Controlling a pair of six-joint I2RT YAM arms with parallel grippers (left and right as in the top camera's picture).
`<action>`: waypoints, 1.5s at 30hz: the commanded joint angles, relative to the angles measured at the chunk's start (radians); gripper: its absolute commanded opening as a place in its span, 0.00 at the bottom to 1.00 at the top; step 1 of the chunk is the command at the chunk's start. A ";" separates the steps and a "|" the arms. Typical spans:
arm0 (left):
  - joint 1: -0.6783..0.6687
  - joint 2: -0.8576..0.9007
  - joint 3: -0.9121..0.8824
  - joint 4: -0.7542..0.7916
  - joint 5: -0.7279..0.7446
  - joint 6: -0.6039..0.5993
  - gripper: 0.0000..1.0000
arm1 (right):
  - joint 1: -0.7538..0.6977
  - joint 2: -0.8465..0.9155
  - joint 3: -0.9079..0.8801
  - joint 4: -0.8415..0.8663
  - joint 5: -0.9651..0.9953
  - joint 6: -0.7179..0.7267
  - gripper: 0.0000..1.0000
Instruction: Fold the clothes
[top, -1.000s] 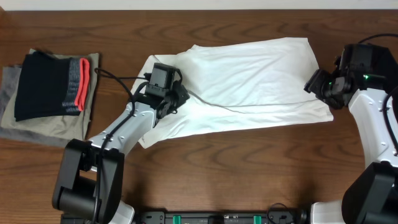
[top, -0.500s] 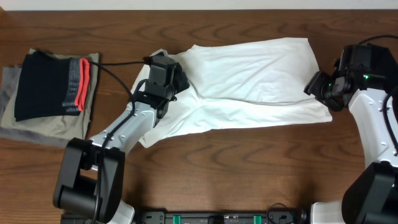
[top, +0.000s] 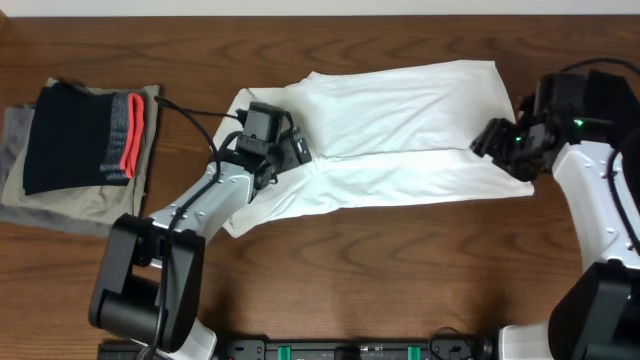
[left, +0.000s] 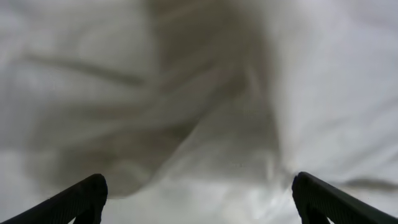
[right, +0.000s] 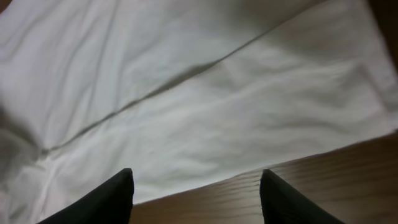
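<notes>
Overhead: right arm (top: 592, 192) farther over garment (top: 400, 105)

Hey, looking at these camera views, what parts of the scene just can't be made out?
Overhead: left claw tips hidden under its own wrist housing; contact with the white garment unclear.
Left wrist: cloth blurred, too close; which part of the garment, unknown.
Overhead: lower pieces of the folded stack covered by the black item on top.
Right wrist: right claw fingers cut off by the bottom edge.

garment (top: 400, 120): plain white
table (top: 380, 270): dark brown, wood grain
folded pile (top: 70, 140): black, with red and grey band, khaki and grey beneath
</notes>
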 joint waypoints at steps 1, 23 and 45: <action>0.003 -0.055 0.017 -0.043 0.023 0.021 0.96 | 0.049 -0.006 0.012 0.000 -0.004 -0.033 0.64; 0.057 -0.080 0.017 -0.361 0.042 0.106 0.82 | 0.040 0.053 -0.121 0.114 0.304 0.037 0.07; 0.133 -0.004 -0.001 -0.363 0.102 0.152 0.06 | -0.029 0.291 -0.135 0.202 0.309 0.032 0.01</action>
